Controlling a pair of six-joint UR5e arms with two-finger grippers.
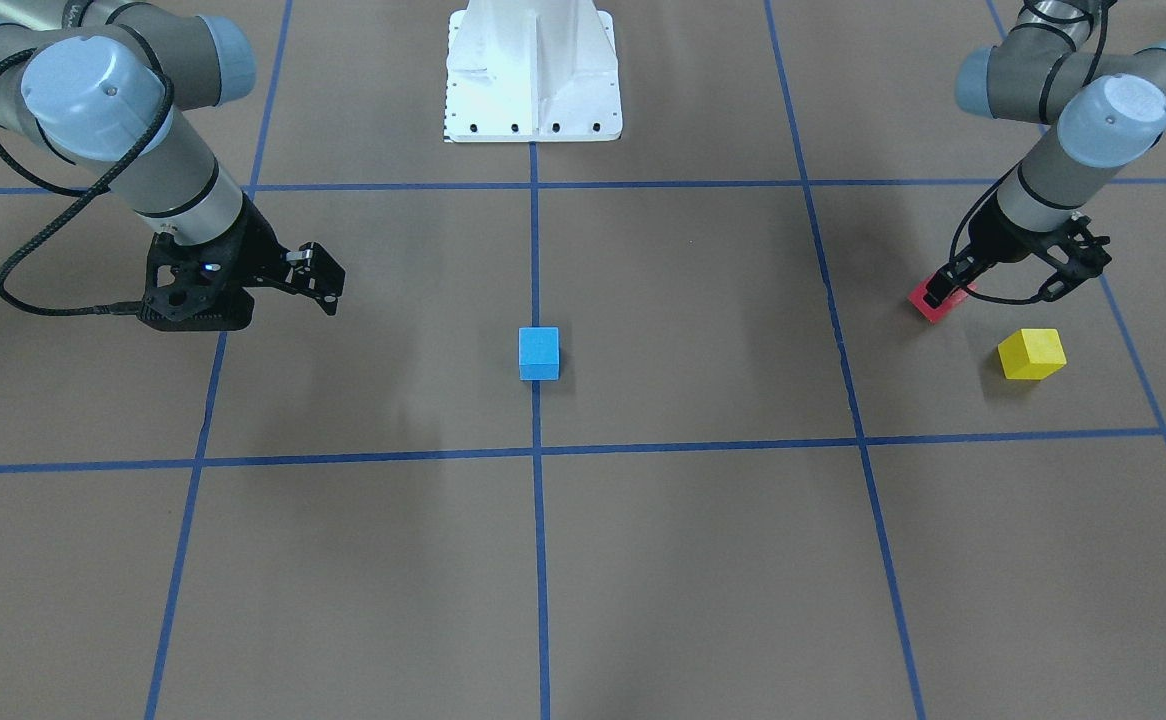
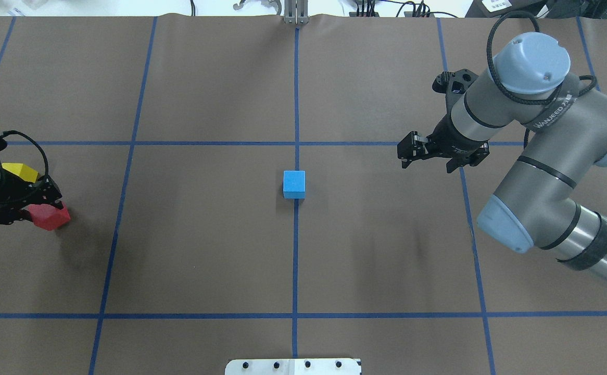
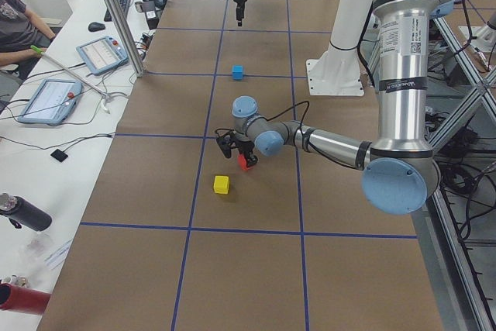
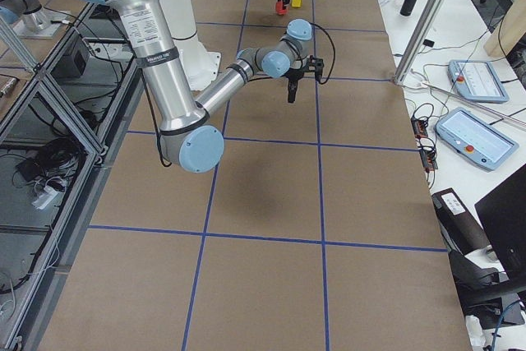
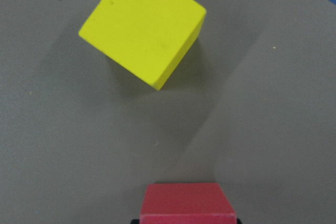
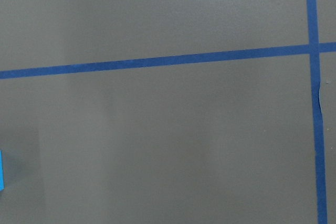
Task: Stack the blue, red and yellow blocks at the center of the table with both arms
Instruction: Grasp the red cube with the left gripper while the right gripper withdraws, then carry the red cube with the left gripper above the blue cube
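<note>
A blue block (image 1: 539, 353) (image 2: 294, 184) sits alone at the table's center, on one of the blue tape lines. My left gripper (image 1: 943, 288) (image 2: 40, 213) is shut on a red block (image 1: 931, 302) (image 2: 49, 216) (image 5: 187, 203) at the table's left end, low over the surface. I cannot tell if the red block touches the table. A yellow block (image 1: 1031, 353) (image 2: 20, 172) (image 5: 143, 27) lies on the table just beyond it, apart from it. My right gripper (image 1: 326, 285) (image 2: 403, 154) is open and empty, hovering to the right of the blue block.
The robot's white base (image 1: 533, 70) (image 2: 293, 366) stands at the near middle edge. Blue tape lines (image 6: 157, 64) divide the brown table into squares. A side desk with tablets (image 3: 50, 98) (image 4: 477, 133) runs along the far edge.
</note>
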